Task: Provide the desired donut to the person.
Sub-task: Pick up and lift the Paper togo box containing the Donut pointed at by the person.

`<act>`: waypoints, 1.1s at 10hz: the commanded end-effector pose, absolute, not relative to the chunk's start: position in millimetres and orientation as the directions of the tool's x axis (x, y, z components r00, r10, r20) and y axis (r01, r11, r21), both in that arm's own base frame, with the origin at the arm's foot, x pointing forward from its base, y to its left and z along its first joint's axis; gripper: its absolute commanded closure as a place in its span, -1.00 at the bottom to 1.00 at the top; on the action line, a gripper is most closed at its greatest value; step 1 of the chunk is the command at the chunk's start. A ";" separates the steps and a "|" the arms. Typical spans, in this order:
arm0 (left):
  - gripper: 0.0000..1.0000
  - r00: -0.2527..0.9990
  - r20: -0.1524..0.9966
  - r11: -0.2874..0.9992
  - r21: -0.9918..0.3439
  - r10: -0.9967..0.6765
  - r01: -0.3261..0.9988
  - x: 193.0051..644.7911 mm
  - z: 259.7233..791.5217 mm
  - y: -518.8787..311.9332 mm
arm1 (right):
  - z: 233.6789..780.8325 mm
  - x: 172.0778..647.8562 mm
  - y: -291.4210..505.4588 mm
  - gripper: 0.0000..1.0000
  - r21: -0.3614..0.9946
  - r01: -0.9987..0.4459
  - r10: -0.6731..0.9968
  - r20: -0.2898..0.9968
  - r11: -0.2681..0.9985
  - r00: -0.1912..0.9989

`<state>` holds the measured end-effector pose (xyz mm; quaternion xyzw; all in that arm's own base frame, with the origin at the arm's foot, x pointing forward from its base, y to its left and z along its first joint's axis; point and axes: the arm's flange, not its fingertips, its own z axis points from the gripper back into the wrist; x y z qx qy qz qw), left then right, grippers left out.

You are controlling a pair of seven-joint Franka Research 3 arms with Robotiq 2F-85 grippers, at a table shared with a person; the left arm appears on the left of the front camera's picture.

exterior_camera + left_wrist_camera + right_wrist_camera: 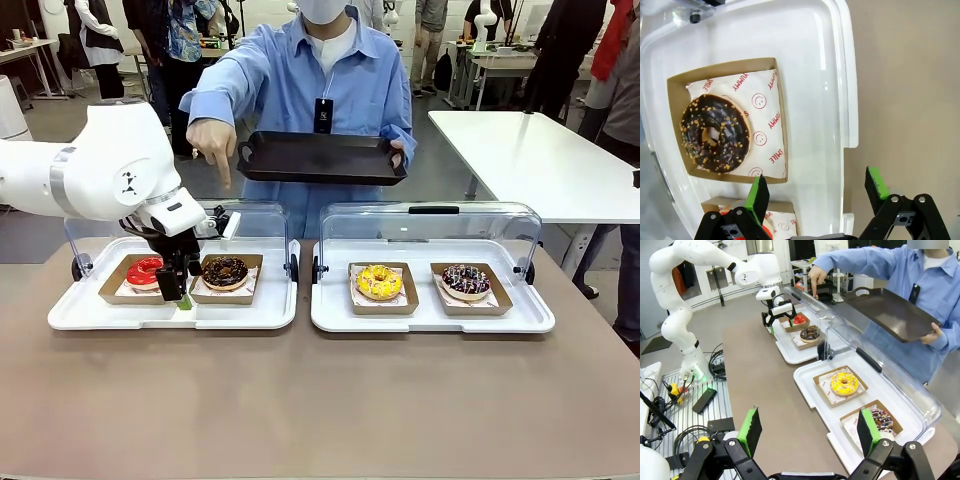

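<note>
The person point(330, 75) holds a black serving tray point(320, 158) in one hand. Their other hand point(213, 145) points a finger down over the left case, roughly above the chocolate nut donut point(225, 270). My left gripper point(180, 285) hangs open over the left white tray's point(170, 315) front part, between the red donut point(145, 270) and the chocolate one. In the left wrist view the chocolate donut point(715, 132) lies in its card tray, beyond and to the left of the empty open left gripper point(816, 180). My right gripper point(809, 415) is open and empty, short of the right tray point(812, 390).
The right white tray point(430, 318) holds a yellow donut point(379, 281) and a dark sprinkled donut point(466, 280). Clear lids point(430, 225) stand raised behind both trays. The brown table point(320, 400) is bare in front. A white table point(540, 150) stands far right.
</note>
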<state>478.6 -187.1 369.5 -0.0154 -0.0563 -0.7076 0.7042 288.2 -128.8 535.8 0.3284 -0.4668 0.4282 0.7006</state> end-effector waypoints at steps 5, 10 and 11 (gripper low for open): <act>-1.00 -0.072 -0.004 -0.073 0.068 -0.997 0.995 495.3 348.7 -197.1 | 538.1 291.3 -129.4 -1.00 0.047 -0.910 0.275 0.946 0.412 0.173; -1.00 -0.065 -0.005 -0.065 0.080 -0.998 0.995 503.1 338.8 -194.5 | 538.1 291.3 -129.4 -1.00 0.047 -0.910 0.275 0.946 0.412 0.173; -1.00 -0.064 -0.009 -0.064 0.076 -0.998 0.995 504.0 336.4 -194.7 | 538.1 291.3 -129.4 -1.00 0.047 -0.910 0.275 0.946 0.412 0.173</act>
